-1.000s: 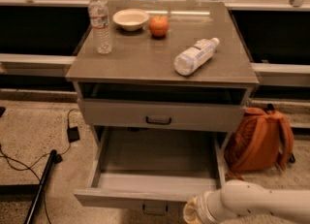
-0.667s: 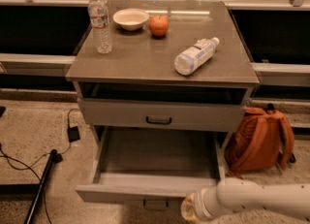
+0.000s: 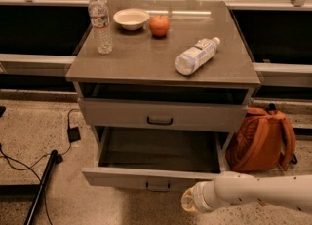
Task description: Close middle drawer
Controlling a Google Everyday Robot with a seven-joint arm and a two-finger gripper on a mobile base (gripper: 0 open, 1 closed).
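1. Nearest, a white arm [image 3: 258,192] reaches in from the lower right. The gripper [image 3: 190,201] at its left end sits low, just in front of the middle drawer's front panel and to the right of its handle [image 3: 157,187]. The gripper is together, but I cannot tell whether it touches the panel
2. The middle drawer [image 3: 122,176] is pulled far out of the cabinet, its long shallow tray open to view behind the low front panel
3. On the floor to the left lie black cables [image 3: 19,163], a dark pole [image 3: 41,185] and a small black adapter [image 3: 74,134]. To the right an orange backpack [image 3: 261,139] slumps just beside the cabinet
4. Above, the upper drawer [image 3: 117,114] (the one with the taller front) carries a dark handle [image 3: 159,120], with a dark gap between it and the top
5. On the cabinet top [image 3: 141,58] a bottle [image 3: 196,56] lies on its side towards the right. Farther back stand an upright water bottle [image 3: 101,23], a white bowl [image 3: 131,19] and, just beside it, an orange-red fruit [image 3: 159,25]
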